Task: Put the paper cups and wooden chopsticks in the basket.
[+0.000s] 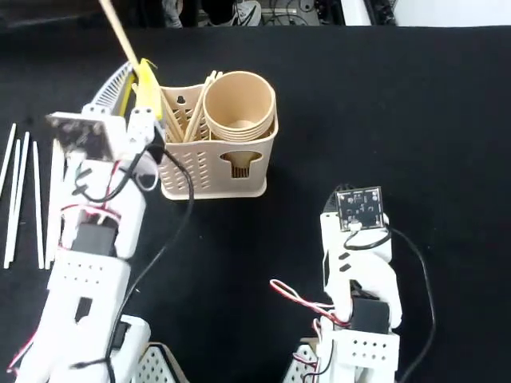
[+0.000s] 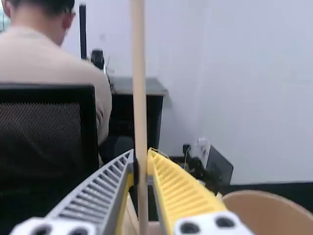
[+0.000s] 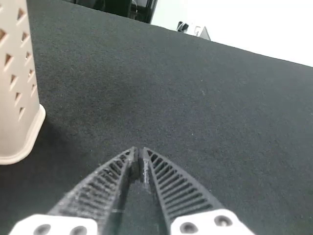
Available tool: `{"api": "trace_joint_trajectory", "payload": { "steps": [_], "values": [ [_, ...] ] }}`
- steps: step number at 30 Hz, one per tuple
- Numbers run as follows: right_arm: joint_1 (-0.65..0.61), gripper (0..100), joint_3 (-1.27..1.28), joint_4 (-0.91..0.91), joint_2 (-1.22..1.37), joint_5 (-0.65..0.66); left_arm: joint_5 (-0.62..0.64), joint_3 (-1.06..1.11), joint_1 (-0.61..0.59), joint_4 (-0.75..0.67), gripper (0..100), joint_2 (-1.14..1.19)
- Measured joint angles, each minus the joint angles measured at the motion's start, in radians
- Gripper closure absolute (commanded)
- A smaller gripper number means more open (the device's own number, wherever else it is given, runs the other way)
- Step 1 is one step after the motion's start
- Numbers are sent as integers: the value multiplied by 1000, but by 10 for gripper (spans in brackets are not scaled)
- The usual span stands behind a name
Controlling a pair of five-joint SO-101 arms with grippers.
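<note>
1. The basket [image 1: 214, 171] stands upright on the black worktop [image 1: 415, 104] and is split into two compartments.
2. The compartment nearer the right arm holds one nested stack of paper cups [image 1: 239, 108]. At least three rims show, but the exact count cannot be told.
3. The other compartment holds a bundle of wooden chopsticks [image 1: 192, 112] leaning together. There are roughly four, too crowded to count surely.
4. The left gripper [image 1: 137, 73] is clenched on one held chopstick [image 1: 118, 32], just above the outer end of the chopstick compartment. The stick tilts up and away from the arms.
5. At least four loose chopsticks [image 1: 24, 191] lie roughly parallel on the worktop beside the left arm, well apart from the basket.
6. The right gripper [image 3: 138, 154] is pinched closed on nothing, low over the worktop, to the side of the basket and apart from it.
</note>
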Motion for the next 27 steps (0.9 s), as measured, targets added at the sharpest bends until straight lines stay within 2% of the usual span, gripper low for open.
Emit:
{"api": "trace_joint_trajectory", "payload": {
  "steps": [2, 6, 11, 15, 18, 24, 27],
  "values": [
    [0, 987, 0, 0, 0, 0, 0, 28, 0, -32, 948, 48],
    [0, 987, 0, 0, 0, 0, 2, 46, 8, -29, 836, 101],
    [0, 987, 0, 0, 0, 0, 2, 43, 8, 135, 812, 106],
    [0, 987, 0, 0, 0, 0, 2, -35, 5, 315, 812, 106],
    [0, 987, 0, 0, 0, 0, 0, -161, -51, 488, 813, 110],
    [0, 987, 0, 0, 0, 0, -35, -477, -301, 993, 812, 175],
    [0, 987, 0, 0, 0, 0, -115, -577, -456, 1160, 812, 262]
  ]
}}
